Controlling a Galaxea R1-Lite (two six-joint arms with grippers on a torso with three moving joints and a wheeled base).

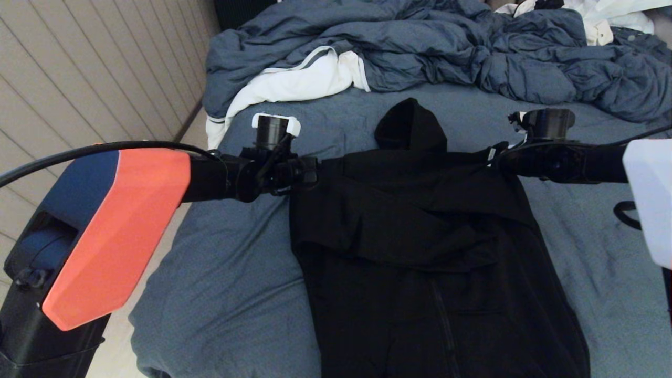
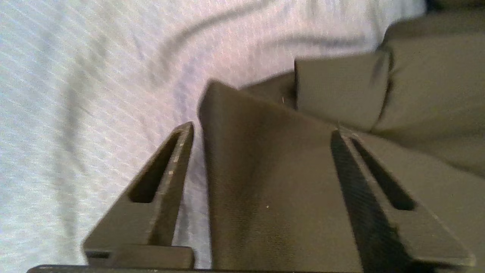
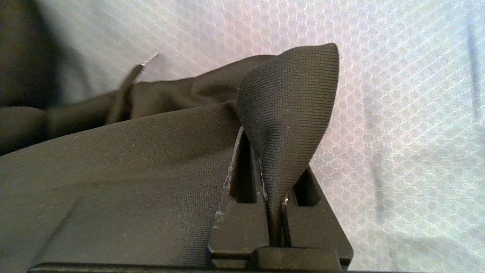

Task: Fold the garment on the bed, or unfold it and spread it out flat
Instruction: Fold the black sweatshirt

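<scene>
The garment (image 1: 420,252), a black hoodie, lies on the bed (image 1: 226,252) with its hood (image 1: 409,126) pointing away from me and its sleeves folded across the chest. At its left shoulder my left gripper (image 1: 310,176) stands open; a raised fold of the garment (image 2: 265,189) sits loose between the wide-apart jaws of the left gripper (image 2: 261,131). My right gripper (image 1: 499,157) is at the right shoulder. In the right wrist view the right gripper (image 3: 273,167) is shut on a pinched fold of the garment (image 3: 288,106).
A rumpled blue-grey duvet (image 1: 420,42) fills the far side of the bed, with a white cloth (image 1: 294,84) at its left end. A black loop (image 1: 627,215) lies on the sheet at the right. The bed's left edge (image 1: 173,231) drops to the floor.
</scene>
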